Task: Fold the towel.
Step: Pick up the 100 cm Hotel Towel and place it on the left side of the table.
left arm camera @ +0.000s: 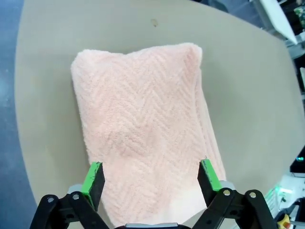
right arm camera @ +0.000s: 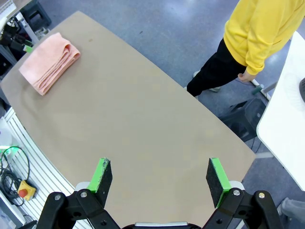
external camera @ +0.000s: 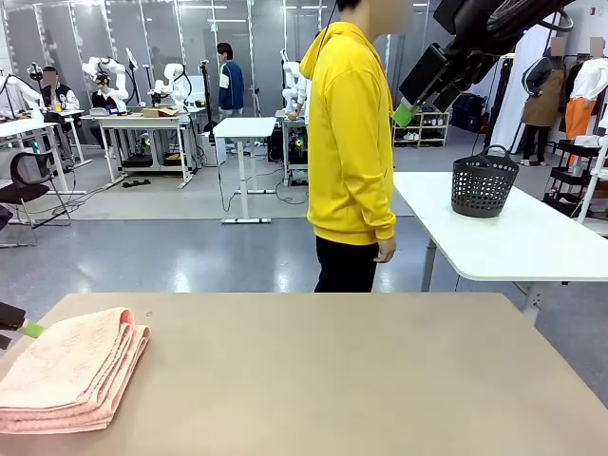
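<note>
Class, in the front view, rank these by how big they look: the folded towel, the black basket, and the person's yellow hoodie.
1. yellow hoodie
2. towel
3. black basket
The towel lies nearest the camera, so its apparent lead over the basket may owe to nearness.

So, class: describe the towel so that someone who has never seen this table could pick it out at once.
Start at the big tan table and go to the corner on the robot's left. There lies the towel, a salmon-pink pad folded into layers, under the open left gripper. Its herringbone weave marks it out.
</note>
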Controlling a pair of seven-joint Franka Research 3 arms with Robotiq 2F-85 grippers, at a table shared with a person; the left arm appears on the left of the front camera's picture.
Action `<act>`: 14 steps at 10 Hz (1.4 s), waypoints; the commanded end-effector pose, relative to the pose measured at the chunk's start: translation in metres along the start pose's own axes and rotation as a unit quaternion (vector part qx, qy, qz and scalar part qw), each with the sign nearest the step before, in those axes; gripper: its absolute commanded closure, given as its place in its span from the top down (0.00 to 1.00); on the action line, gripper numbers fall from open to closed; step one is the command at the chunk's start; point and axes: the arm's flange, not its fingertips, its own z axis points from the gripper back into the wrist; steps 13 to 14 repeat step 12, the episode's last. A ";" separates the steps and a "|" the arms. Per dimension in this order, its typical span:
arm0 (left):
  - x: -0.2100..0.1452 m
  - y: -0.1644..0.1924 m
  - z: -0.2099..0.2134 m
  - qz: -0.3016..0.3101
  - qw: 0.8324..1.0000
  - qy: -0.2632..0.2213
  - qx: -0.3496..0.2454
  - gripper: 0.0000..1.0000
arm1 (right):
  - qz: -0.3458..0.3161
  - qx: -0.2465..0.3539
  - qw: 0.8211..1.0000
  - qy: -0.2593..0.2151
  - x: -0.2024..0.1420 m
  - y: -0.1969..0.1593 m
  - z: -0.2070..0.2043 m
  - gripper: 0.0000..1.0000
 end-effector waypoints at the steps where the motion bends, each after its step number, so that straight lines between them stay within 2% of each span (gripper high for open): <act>1: 0.002 0.011 0.001 0.000 1.000 0.001 0.001 1.00 | -0.003 -0.003 1.000 0.005 0.000 0.001 0.000 1.00; 14: 0.002 0.011 0.001 0.000 1.000 0.001 0.001 1.00 | -0.003 -0.003 1.000 0.005 0.000 0.001 0.000 1.00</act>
